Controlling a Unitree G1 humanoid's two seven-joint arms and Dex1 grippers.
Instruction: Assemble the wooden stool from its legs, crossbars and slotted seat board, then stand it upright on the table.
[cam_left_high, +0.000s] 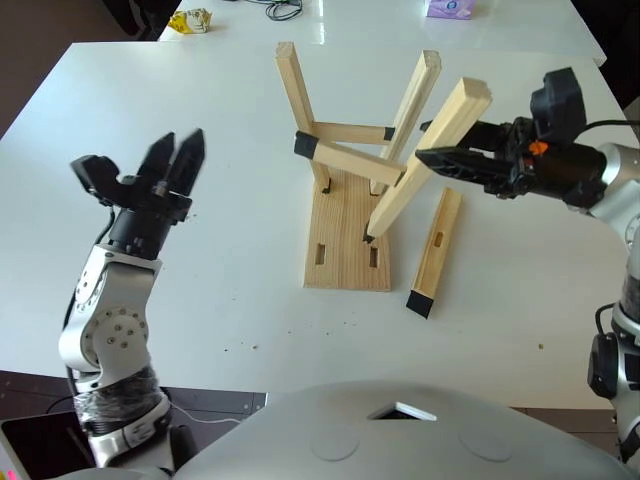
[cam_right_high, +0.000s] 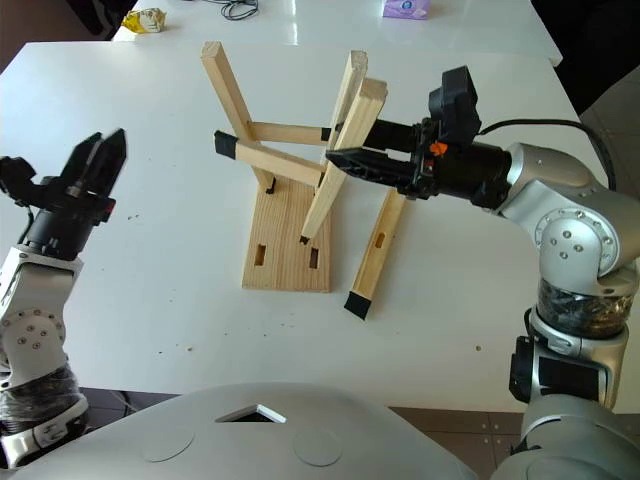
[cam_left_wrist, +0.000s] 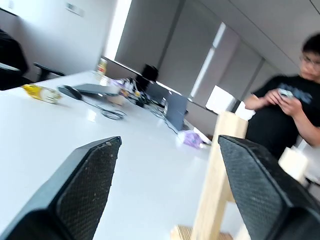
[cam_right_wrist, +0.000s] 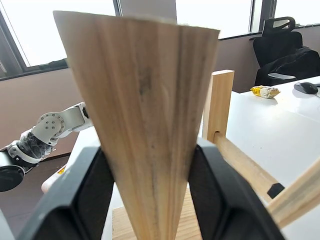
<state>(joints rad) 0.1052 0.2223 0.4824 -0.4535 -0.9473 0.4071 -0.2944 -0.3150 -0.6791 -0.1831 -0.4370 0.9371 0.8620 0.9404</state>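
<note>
1. We see the left gripper (cam_left_high: 178, 152) part open, empty, well left of the seat board (cam_left_high: 345, 245).
2. A loose leg (cam_left_high: 437, 250) lies just right of it.
3. The right gripper (cam_left_high: 432, 152) clamps a tilted leg (cam_left_high: 400, 195), foot on the seat board.

A wooden leg (cam_right_wrist: 142, 100) is clamped between the two black fingers (cam_right_wrist: 85, 200) of the right gripper (cam_right_wrist: 150, 195), with one pad pressed against each of its side faces. Just behind the held leg a second leg (cam_right_wrist: 220, 105) is seen upright with a crossbar (cam_right_wrist: 245, 162) set into its side, and the seat board (cam_right_wrist: 125, 225) is seen below the held leg. Farther beyond the held leg, the left arm (cam_right_wrist: 47, 127) is seen to one side, while to the other a yellow packet (cam_right_wrist: 264, 91) and a computer mouse (cam_right_wrist: 306, 87) are laid on the white table (cam_right_wrist: 260, 130), with a black office chair (cam_right_wrist: 280, 30) behind them.
</note>
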